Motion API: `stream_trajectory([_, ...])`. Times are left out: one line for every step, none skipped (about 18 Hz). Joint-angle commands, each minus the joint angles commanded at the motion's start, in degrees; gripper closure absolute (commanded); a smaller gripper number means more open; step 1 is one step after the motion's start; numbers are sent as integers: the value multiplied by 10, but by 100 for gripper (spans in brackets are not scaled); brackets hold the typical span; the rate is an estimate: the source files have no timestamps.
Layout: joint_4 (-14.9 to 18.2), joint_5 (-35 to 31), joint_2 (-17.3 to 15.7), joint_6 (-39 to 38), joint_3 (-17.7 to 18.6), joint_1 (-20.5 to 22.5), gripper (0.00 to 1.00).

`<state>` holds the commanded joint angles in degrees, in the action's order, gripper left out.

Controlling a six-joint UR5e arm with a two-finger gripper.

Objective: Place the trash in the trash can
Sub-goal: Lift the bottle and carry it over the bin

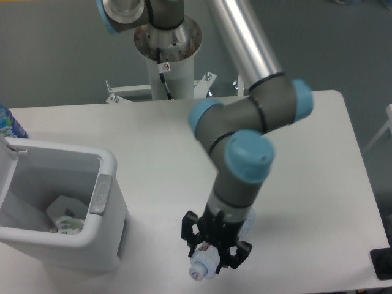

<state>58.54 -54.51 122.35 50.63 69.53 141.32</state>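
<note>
The clear plastic bottle (203,267) hangs cap-up and tilted in my gripper (215,250), which is shut on it near its neck, above the table's front part. Most of the bottle's body is hidden behind the wrist. The white trash can (105,164) stands at the left, well apart from the gripper, with its grey oval handle (101,194) facing the arm. A crumpled white wrapper with green marks (65,224) lies at the bottom of the can.
A blue-labelled bottle (7,123) peeks in at the left edge behind the can. The robot's white pedestal (168,67) stands behind the table. A black object (382,263) sits at the table's front right corner.
</note>
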Motion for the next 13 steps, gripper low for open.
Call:
stream_trajectory([0,24,-4,-1,-4,6,71])
stream_trajectory([0,51,-9,-2,-5,11,71])
stream_trajectory([0,80,-16,-8,-5,18,71])
stream_trajectory([-1,106,-23,-16,-5,24,71])
stream_trajectory([-1,130,-29,-23,-5,28,71])
stream_trajectory([-1,149,-38,-26,-5,30,71])
stream_trajectory([-1,165,-45,-29,-5,30,71])
stream_trajectory([-1,182,-54,-35,-7,30,71])
stream_trajectory([-1,206,-61,-49,-9,30,71])
stream_trajectory([-1,238,-68,-69,-10,30,71])
stream_trajectory([-1,277,-75,-87,-10,30,71])
stream_trajectory([-1,314,-82,-102,-10,29,71])
stream_trajectory([-1,344,-88,-115,-10,29,71])
